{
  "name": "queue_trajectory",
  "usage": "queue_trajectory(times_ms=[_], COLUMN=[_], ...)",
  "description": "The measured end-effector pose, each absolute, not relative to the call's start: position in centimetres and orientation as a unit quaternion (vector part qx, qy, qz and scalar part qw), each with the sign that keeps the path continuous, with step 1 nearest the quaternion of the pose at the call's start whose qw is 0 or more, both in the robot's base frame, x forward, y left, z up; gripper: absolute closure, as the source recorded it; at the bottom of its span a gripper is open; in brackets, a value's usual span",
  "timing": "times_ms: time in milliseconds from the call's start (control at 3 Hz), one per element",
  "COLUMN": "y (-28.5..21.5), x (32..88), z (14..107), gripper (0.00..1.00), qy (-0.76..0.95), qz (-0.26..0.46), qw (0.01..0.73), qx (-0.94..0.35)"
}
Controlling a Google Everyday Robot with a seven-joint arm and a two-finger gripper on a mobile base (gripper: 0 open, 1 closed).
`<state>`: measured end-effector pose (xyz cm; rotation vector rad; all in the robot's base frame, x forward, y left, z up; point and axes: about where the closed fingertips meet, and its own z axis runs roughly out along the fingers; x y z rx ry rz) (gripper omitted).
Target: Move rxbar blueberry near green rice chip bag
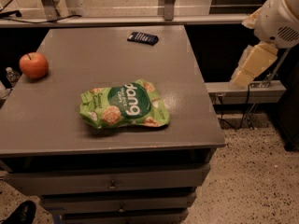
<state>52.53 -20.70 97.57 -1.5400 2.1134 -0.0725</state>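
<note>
The rxbar blueberry (143,38), a small dark navy bar, lies flat near the far edge of the grey table (60,120). The green rice chip bag (124,105) lies flat in the middle of the table, nearer the front, with white "dang" lettering sideways. The bar is well apart from the bag, behind it. My gripper (241,77) hangs off the table's right side, above the floor gap, level with the table's middle. It holds nothing that I can see.
A red apple (33,65) sits at the table's left edge. The white arm body (280,17) fills the upper right. Drawers (112,181) lie under the tabletop. A rail (117,20) runs behind the table. A shoe (18,213) shows at bottom left.
</note>
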Motion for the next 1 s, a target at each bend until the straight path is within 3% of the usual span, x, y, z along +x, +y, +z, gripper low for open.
queue_trajectory(times_ms=[667,1000], y=[-18.6,-15.1], x=[60.8,64.9], z=[98.2,96.6], gripper=[0.0,0.0], qy=[0.773,0.77], qz=[0.007,0.053], qw=[0.33,0.347], qx=[-0.541,-0.533])
